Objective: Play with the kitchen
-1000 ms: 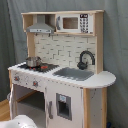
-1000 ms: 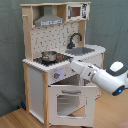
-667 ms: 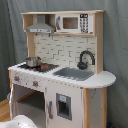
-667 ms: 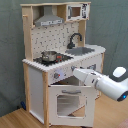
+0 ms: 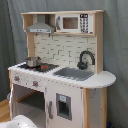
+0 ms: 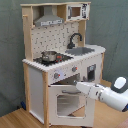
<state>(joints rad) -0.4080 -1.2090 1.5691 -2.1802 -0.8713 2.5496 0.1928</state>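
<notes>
Kitchen (image 5: 65,75) stands against grey curtain (image 5: 116,45). Gripper (image 6: 79,86) at oven door's (image 6: 66,102) top edge; finger state unclear. Risk: a hard pull tips the light cabinet forward.

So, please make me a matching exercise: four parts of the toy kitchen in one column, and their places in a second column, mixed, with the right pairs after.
Things:
1. pot
2. faucet
3. microwave
4. hood

Places:
A. on the top shelf, beside the hood
B. on the stove
C. behind the sink
D. high above the stove

Pairs: 1-B, 2-C, 3-A, 4-D
</notes>
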